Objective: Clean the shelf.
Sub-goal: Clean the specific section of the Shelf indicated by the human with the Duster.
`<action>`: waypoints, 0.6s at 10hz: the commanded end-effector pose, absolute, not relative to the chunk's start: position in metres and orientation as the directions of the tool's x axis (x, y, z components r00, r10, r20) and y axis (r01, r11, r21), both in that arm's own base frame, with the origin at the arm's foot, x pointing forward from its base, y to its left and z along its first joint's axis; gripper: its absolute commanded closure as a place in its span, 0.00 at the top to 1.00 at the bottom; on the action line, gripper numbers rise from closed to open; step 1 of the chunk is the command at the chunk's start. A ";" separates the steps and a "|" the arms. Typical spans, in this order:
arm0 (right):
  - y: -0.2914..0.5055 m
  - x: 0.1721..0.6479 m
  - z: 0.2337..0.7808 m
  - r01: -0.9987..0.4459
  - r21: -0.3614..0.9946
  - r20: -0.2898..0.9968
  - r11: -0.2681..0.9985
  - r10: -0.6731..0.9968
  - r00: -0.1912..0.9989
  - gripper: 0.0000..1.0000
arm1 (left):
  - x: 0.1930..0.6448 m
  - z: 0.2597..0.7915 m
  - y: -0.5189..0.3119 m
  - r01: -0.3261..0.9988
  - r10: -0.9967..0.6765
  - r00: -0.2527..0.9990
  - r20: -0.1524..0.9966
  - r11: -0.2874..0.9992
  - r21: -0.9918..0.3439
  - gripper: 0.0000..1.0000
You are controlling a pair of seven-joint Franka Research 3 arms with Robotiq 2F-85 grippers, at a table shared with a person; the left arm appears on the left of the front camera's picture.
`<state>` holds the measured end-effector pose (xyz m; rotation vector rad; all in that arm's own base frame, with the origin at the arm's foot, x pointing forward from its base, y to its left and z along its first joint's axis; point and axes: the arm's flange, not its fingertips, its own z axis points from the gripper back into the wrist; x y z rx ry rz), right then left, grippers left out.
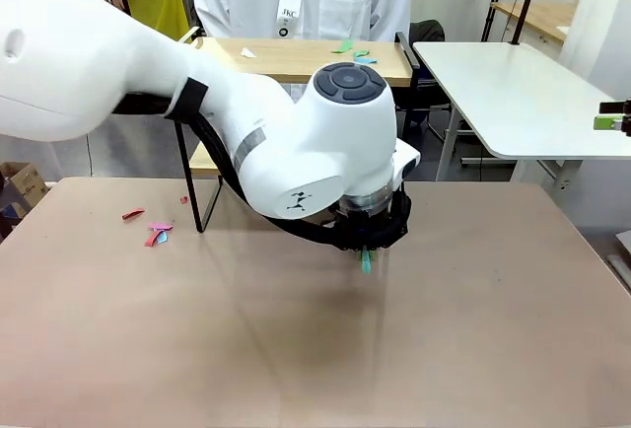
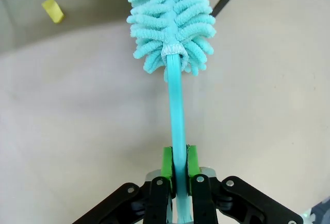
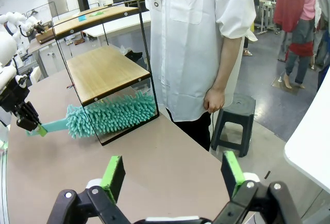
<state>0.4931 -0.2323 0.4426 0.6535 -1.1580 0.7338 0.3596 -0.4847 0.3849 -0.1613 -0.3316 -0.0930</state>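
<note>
The left end effector (image 2: 179, 163) was clamped tight on the thin teal plastic handle of a fluffy teal chenille duster (image 2: 170, 22). The right end effector (image 3: 174, 175) hung wide open with nothing in it, over the right edge of the beige tabletop (image 1: 296, 349).

The duster head was poked in low, under the bottom board of the small two-tier shelf of light wood boards in a thin black metal frame (image 3: 105, 72). That shelf stood at the far side of the tabletop, about the middle, right in front of a person in a white coat (image 3: 196, 38).

My guess is it was mid-sweep around the shelf's base. A few green and teal paper scraps (image 1: 353, 50) lay on the top board, so that tier looked undone. Some red, pink and blue scraps (image 1: 153, 231) lay on the tabletop to the left. The next move probably needs the duster pulled out clear of the frame, lifted, then dragged across the boards without snagging the side rails.

Writing-wise there wasn't much. The person's white hanging badge (image 1: 288, 12) had dark print too small to read, and the arm had a small black logo mark (image 1: 299, 201) with no legible words.
</note>
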 end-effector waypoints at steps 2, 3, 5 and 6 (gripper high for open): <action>-0.231 0.493 0.445 -0.794 0.074 0.957 0.603 0.180 0.226 1.00 | 0.363 0.376 -0.497 0.109 -0.062 0.944 0.323 0.986 -0.130 0.13; -0.231 0.493 0.445 -0.794 0.074 0.957 0.603 0.180 0.226 1.00 | 0.359 0.378 -0.490 0.122 -0.071 0.944 0.321 0.983 -0.140 0.13; -0.231 0.493 0.445 -0.794 0.074 0.957 0.603 0.180 0.226 1.00 | 0.359 0.378 -0.490 0.122 -0.071 0.944 0.321 0.983 -0.140 0.13; -0.231 0.493 0.445 -0.794 0.074 0.957 0.603 0.180 0.226 1.00 | 0.359 0.373 -0.492 0.121 -0.073 0.946 0.315 0.983 -0.136 0.13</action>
